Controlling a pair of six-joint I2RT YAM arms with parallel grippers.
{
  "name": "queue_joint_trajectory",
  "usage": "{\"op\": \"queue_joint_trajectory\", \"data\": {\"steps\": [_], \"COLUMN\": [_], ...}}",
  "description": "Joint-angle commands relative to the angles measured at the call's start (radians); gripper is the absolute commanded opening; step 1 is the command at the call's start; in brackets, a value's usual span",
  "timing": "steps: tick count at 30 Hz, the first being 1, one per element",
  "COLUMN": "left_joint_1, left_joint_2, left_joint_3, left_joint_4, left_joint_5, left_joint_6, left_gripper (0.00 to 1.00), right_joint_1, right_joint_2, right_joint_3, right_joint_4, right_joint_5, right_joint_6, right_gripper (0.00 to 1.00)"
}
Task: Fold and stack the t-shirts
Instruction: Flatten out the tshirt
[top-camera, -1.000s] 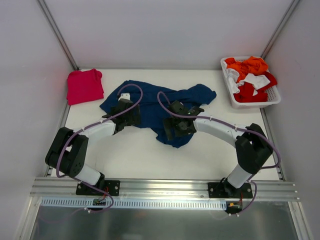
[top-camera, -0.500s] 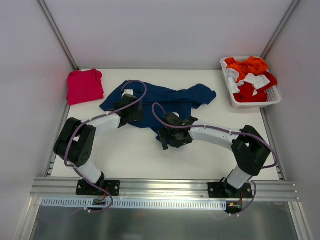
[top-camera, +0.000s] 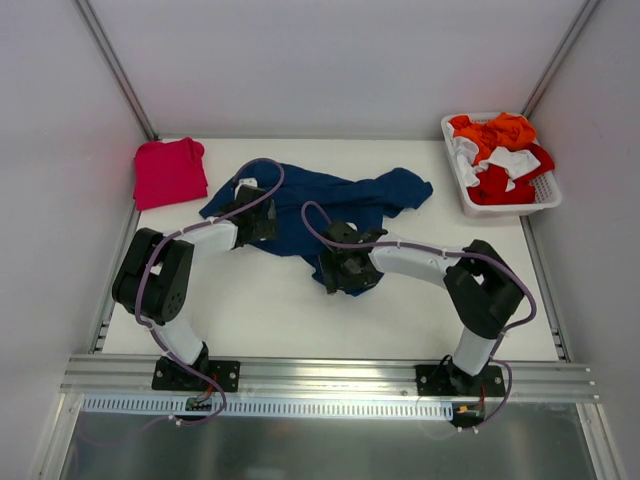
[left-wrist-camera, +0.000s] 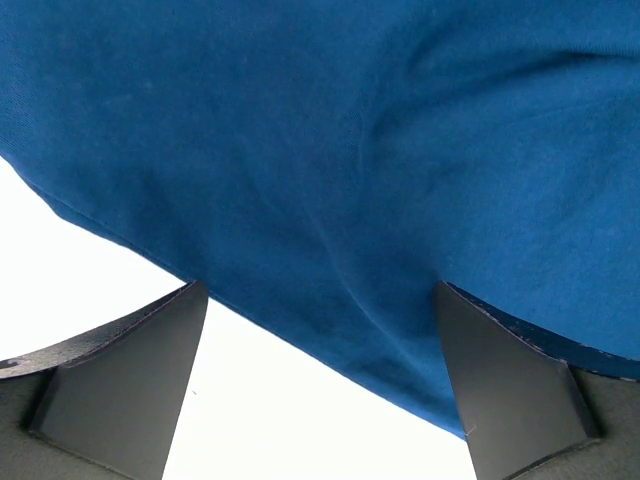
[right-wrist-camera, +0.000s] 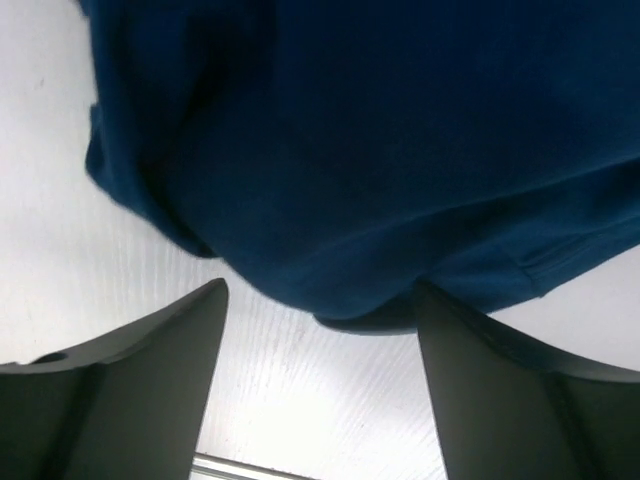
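Note:
The dark navy t-shirt (top-camera: 335, 205) lies crumpled and spread out at the table's middle. A pinkish-red t-shirt (top-camera: 170, 172) lies folded at the far left corner. My left gripper (top-camera: 256, 222) sits low at the navy shirt's left near edge. In the left wrist view this gripper (left-wrist-camera: 320, 292) stands open, with the navy hem (left-wrist-camera: 330, 200) running across between its fingertips. At the shirt's near tip is my right gripper (top-camera: 340, 272). Its wrist view shows the gripper (right-wrist-camera: 320, 295) open, a bulge of navy cloth (right-wrist-camera: 380, 180) just reaching between the tips above the white table.
A white basket (top-camera: 547, 196) heaped with orange, red and white cloths stands at the far right corner. White walls close in the table (top-camera: 400, 315) on three sides. Both arms' purple cables arch over the navy shirt.
My right gripper has moved slightly nearer at the shirt's near tip. The left gripper has shifted slightly along the left edge, and its elbow has drawn in.

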Motion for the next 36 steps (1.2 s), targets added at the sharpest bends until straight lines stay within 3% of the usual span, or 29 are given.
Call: {"op": "queue_joint_trajectory", "data": {"steps": [1, 6, 9, 10, 13, 14, 15, 16, 25, 32, 36], "left_joint_1": [0.004, 0.006, 0.004, 0.004, 0.004, 0.004, 0.004, 0.003, -0.018, -0.114, -0.118], "left_joint_2": [-0.018, -0.038, -0.067, -0.082, -0.103, -0.108, -0.116, -0.133, -0.295, -0.488, -0.471], "left_joint_3": [0.020, -0.014, -0.040, -0.052, -0.068, -0.072, -0.078, -0.092, -0.196, -0.270, -0.238], "left_joint_4": [-0.023, -0.024, -0.029, -0.034, -0.060, -0.069, -0.073, -0.084, -0.146, -0.218, -0.219], "left_joint_5": [-0.006, -0.012, -0.027, -0.027, -0.021, -0.018, -0.012, -0.007, 0.030, -0.021, -0.067], "left_joint_6": [-0.028, -0.046, -0.069, -0.078, -0.092, -0.098, -0.103, -0.115, -0.147, -0.192, -0.186], "left_gripper": [0.96, 0.92, 0.81, 0.75, 0.61, 0.41, 0.27, 0.00, 0.00, 0.00, 0.00], "right_joint_1": [-0.043, -0.066, -0.066, -0.066, -0.066, -0.063, -0.063, -0.062, 0.015, 0.107, 0.151], "right_joint_2": [-0.007, -0.038, -0.058, -0.068, -0.090, -0.108, -0.120, -0.143, -0.344, -0.458, -0.495], "right_joint_3": [0.035, 0.006, -0.015, -0.034, -0.078, -0.090, -0.103, -0.124, -0.236, -0.342, -0.371], "right_joint_4": [-0.001, -0.003, -0.003, -0.003, -0.004, -0.010, -0.012, -0.033, -0.199, -0.297, -0.331], "right_joint_5": [-0.013, -0.005, -0.002, -0.004, -0.001, 0.001, 0.005, 0.024, 0.133, 0.166, 0.183], "right_joint_6": [-0.010, -0.019, -0.014, -0.013, -0.001, 0.001, 0.009, 0.013, 0.096, 0.212, 0.268], "right_gripper": [0.76, 0.51, 0.35, 0.24, 0.13, 0.11, 0.09, 0.08, 0.09, 0.11, 0.12]}}
